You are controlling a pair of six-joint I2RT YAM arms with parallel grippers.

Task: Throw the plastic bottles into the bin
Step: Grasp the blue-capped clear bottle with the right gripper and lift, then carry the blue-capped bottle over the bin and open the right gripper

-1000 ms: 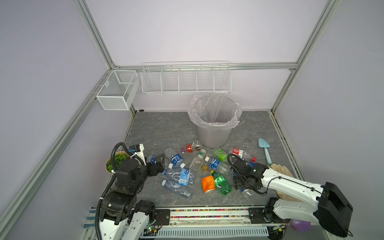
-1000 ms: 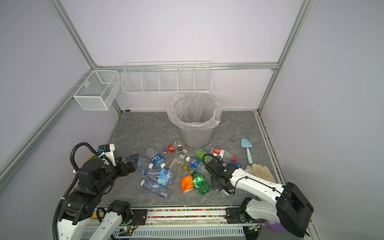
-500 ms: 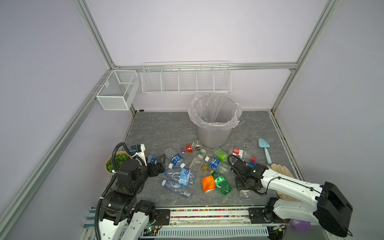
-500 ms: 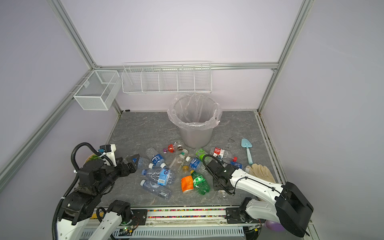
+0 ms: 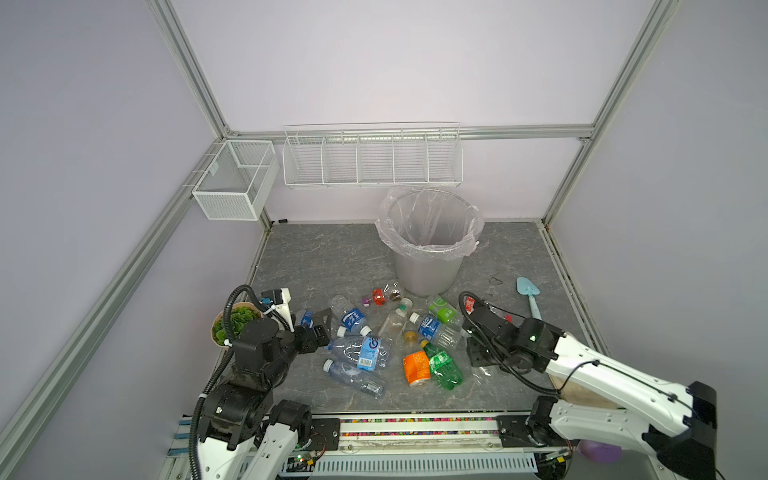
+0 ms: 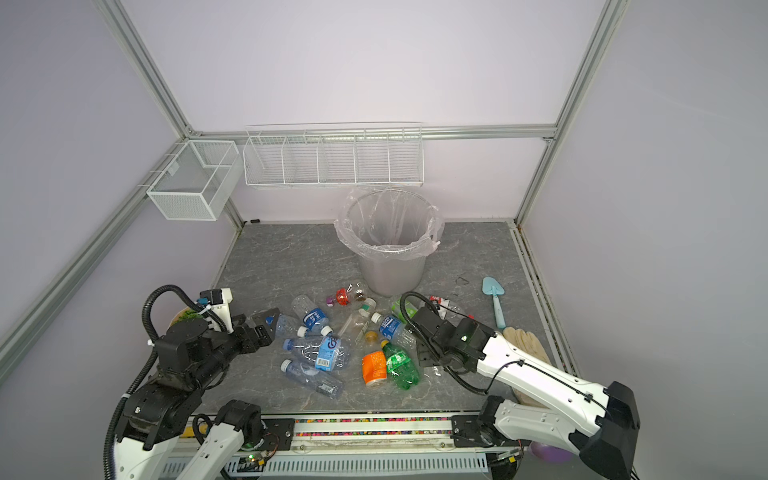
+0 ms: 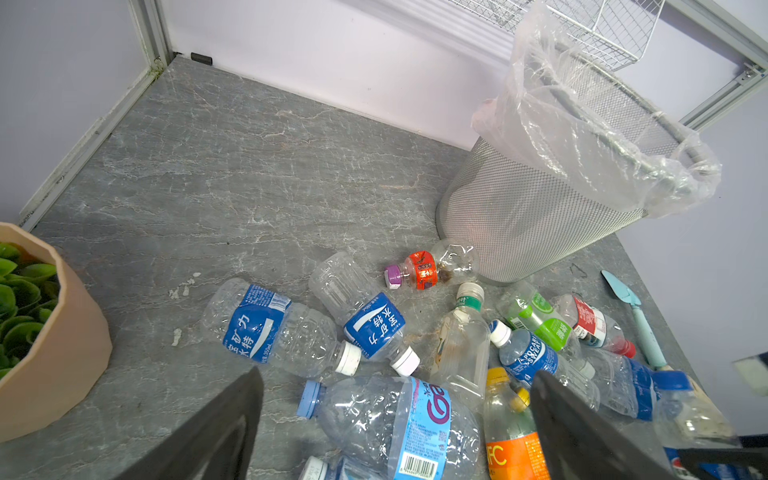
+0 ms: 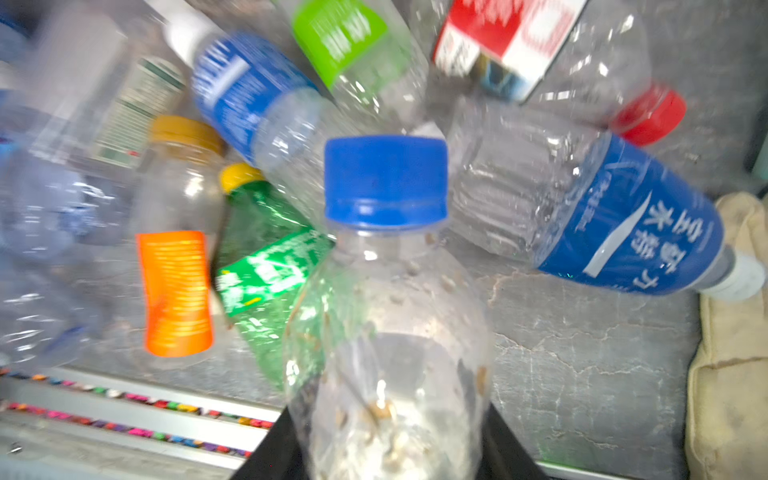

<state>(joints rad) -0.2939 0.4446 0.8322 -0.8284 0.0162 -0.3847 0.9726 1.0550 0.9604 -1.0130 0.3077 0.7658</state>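
About thirteen plastic bottles [image 5: 362,351] lie before the one bin [image 5: 424,272]; two wire baskets [image 5: 372,164] hang behind it, one trowel [image 5: 528,293] beside.

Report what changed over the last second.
The right pincer closed on the clear blue-capped bottle. That bottle looks sharp in the wrist view while the background is blurred, which suggests the arm is starting to move with it. The left pincer stayed wide open and holds nothing. The other bottles and the bin kept their places.
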